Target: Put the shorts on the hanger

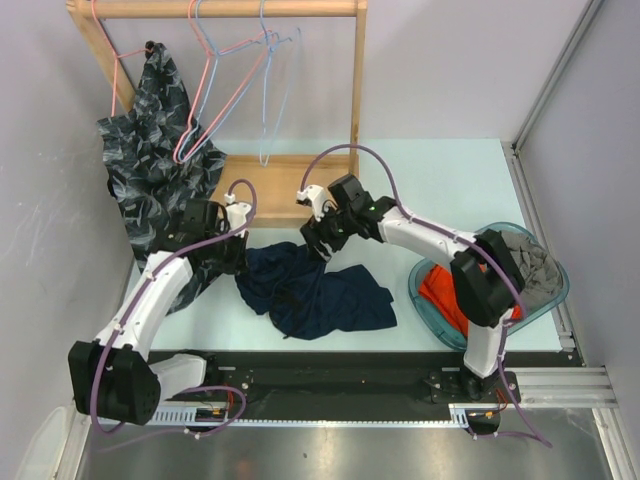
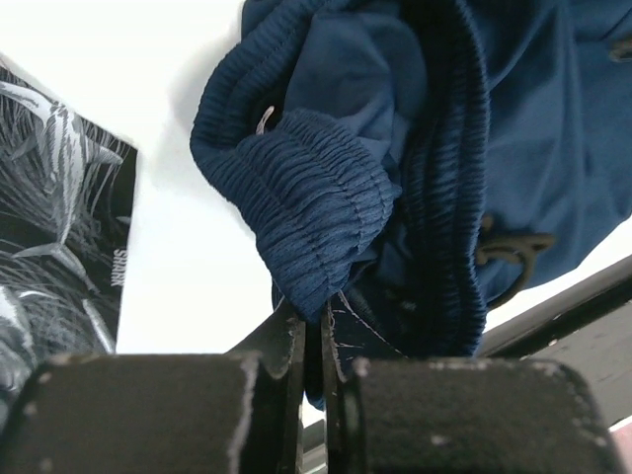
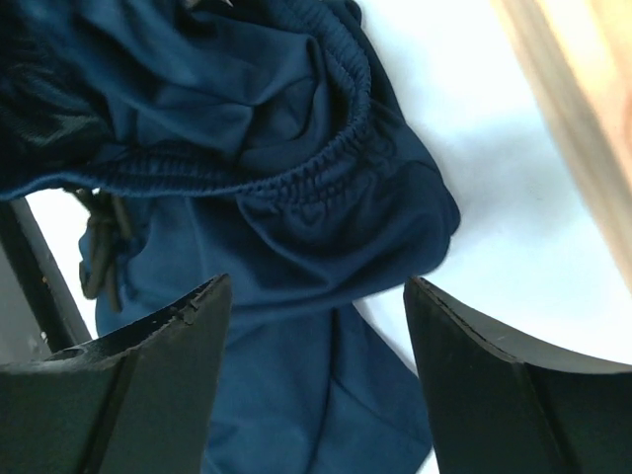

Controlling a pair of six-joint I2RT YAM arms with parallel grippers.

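The shorts (image 1: 315, 290) lie in a rumpled heap on the pale table (image 1: 450, 170), low and centre in the top view, between my two arms; they are plain dark navy, a matte, finely knit cloth; the waistband is a thick strip gathered into close elastic ribs and folded back on itself; a dark drawcord dangles from it at the right of the left wrist view, and a small white scrap shows inside the band at the upper left there. My left gripper (image 2: 314, 341) is pinched almost together on a fold of that ribbed band, the cloth running down into the narrow slit between the scuffed black pads; my right gripper (image 3: 316, 296) stands wide, its two black wedge-shaped fingers apart, with the band and a loose leg spread beneath the gap and nothing clasped. The hanger (image 1: 268, 100), a thin light-blue triangle with a hook, hangs from the wooden rail (image 1: 230, 8) at the top of the frame, well apart from the shorts; pink hangers (image 1: 207, 75) hang just to its left; a dark garment with pale shark print (image 1: 150, 160) drapes at upper left. At the right, a translucent teal basket (image 1: 557, 290) holds an orange garment (image 1: 440, 290) and grey cloth (image 1: 535, 255).
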